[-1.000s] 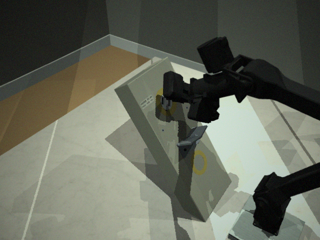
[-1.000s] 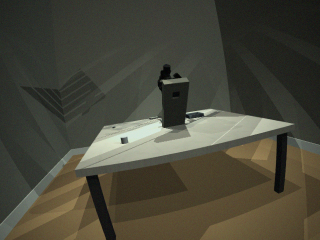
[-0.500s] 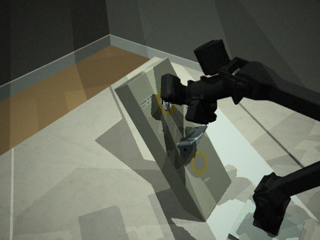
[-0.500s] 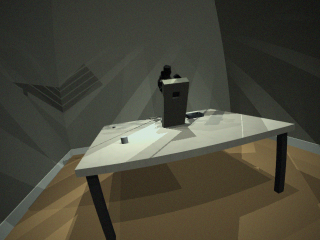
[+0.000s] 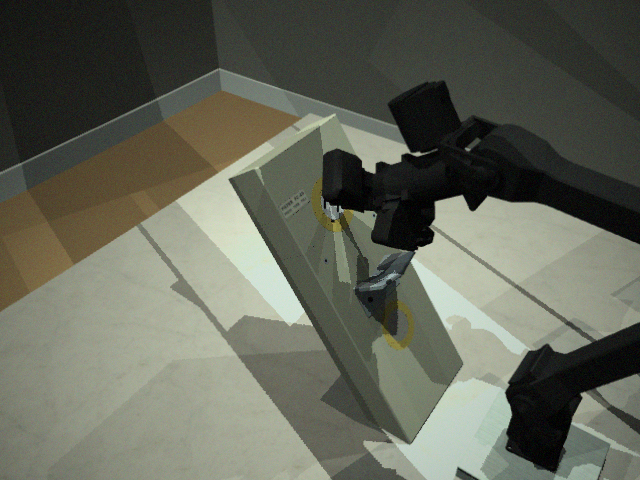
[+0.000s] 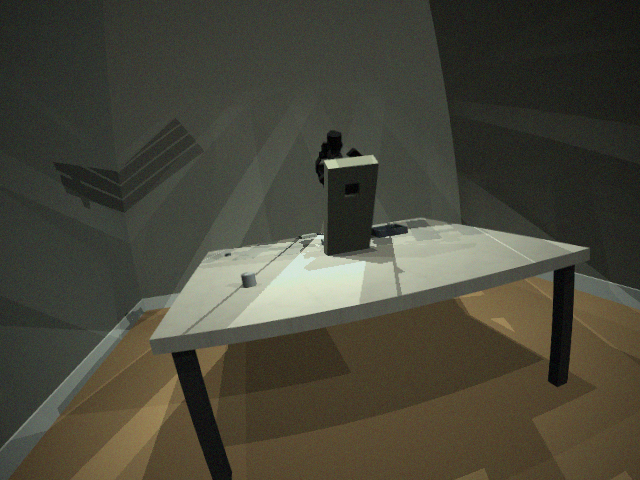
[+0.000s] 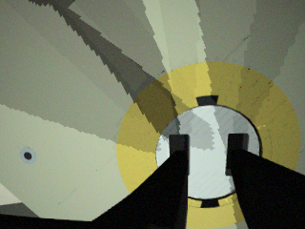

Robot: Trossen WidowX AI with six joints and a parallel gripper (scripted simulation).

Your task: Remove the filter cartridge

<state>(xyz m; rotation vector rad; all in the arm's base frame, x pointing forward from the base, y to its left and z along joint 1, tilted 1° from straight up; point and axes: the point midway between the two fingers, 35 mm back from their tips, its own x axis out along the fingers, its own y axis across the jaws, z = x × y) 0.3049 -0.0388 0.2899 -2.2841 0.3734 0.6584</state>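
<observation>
The round white filter cartridge (image 5: 338, 212) (image 7: 208, 183) is sitting in the upper part of the tilted grey-green service panel (image 5: 413, 382) (image 6: 348, 219) (image 7: 52, 129), inside a flat yellow ring (image 5: 316, 204) (image 7: 286, 143). In the wrist view, the black two-finger gripper (image 5: 331, 206) (image 7: 209, 160) is lining up over the two dark slots at the lower right of centre. The fingers are standing partly spread, one at each slot, and are pinching nothing; their depth in the slots is remaining unclear. In the exterior view, the panel is standing on the pale stone-look counter (image 5: 103, 310) (image 6: 439, 263) and is hiding the fingers. A dark blue shallow tray (image 6: 390, 230) is lying right of the panel, and a small grey cylinder (image 6: 248, 280) is standing at lower left
</observation>
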